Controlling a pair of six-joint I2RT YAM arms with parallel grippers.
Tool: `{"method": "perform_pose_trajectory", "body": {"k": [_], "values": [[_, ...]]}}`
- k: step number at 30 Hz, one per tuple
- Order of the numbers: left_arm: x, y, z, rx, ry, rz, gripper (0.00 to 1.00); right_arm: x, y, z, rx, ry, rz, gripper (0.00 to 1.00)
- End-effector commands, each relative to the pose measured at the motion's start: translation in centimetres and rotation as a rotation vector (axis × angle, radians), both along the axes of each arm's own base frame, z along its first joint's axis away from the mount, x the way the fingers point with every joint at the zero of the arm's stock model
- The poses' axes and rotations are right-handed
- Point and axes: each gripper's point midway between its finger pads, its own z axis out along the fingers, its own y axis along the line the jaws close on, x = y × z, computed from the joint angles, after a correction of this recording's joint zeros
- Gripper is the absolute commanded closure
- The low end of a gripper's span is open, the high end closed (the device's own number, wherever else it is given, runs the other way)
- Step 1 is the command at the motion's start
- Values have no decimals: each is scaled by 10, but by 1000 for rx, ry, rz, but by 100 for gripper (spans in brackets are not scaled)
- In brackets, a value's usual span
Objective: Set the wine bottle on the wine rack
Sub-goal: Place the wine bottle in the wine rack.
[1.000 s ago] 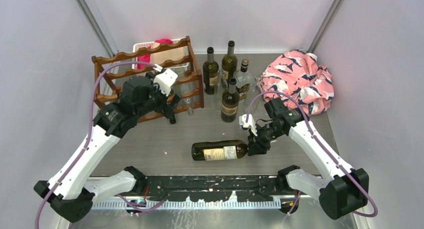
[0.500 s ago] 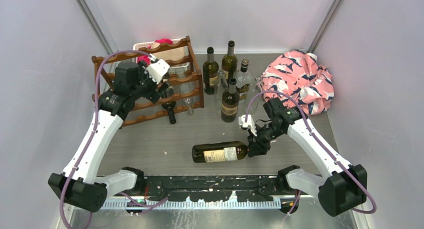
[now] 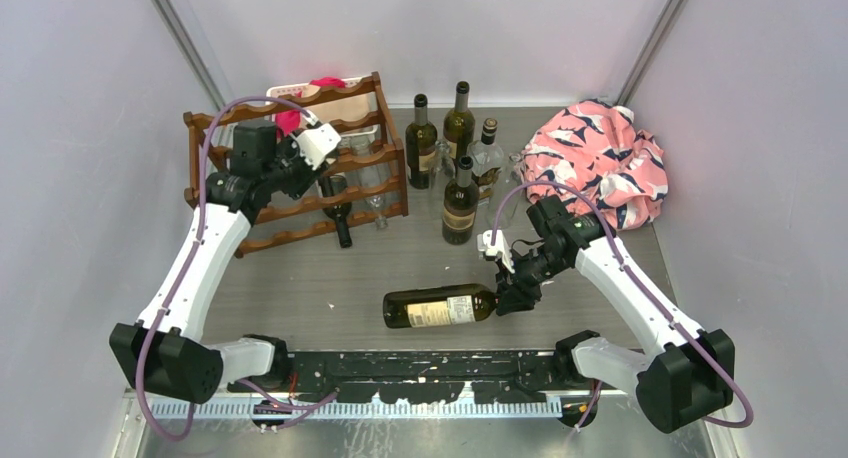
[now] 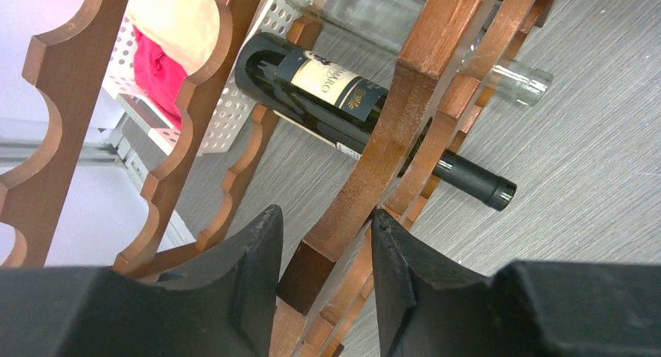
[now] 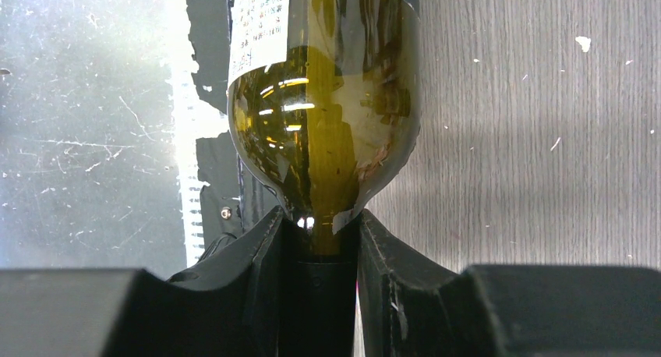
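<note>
A dark green wine bottle [image 3: 440, 305] lies on its side near the table's front. My right gripper [image 3: 510, 296] is shut on its neck; the right wrist view shows the bottle [image 5: 323, 123] running away from the gripper [image 5: 319, 217]. The reddish-brown wine rack [image 3: 300, 213] stands at the back left. A dark bottle [image 3: 338, 213] and a clear one [image 3: 372, 193] lie in it. My left gripper [image 3: 305, 173] hovers over the rack. In the left wrist view the gripper [image 4: 323, 213] is partly open, and a crosswise rail of the rack [image 4: 413, 84] runs between its fingers.
Three dark bottles [image 3: 460, 203] [image 3: 421, 143] [image 3: 459, 118] and a clear one [image 3: 488, 158] stand right of the rack. A pink patterned cloth [image 3: 600, 163] is bunched at the back right. A white slotted basket [image 3: 300, 93] sits behind the rack. Walls close in on both sides.
My left arm has swung back and left over the rack, and its jaws have narrowed. The right gripper and its bottle have stayed where they were.
</note>
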Motion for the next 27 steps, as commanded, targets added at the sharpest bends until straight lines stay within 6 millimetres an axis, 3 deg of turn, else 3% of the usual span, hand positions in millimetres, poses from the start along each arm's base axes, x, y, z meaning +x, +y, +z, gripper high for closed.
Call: {"method": "perform_pose_trajectory", "body": {"k": [1, 5, 15, 27], "values": [[-7, -13, 4, -54, 33, -66, 63, 4, 22, 37, 170, -63, 40, 99], [-15, -23, 7, -106, 55, -101, 77, 4, 21, 37, 169, -65, 38, 99], [-32, -49, 11, -259, 100, -172, 77, 5, 22, 38, 168, -64, 37, 99], [-41, -66, 17, -461, 208, -89, 84, 6, 22, 38, 167, -59, 32, 99]]}}
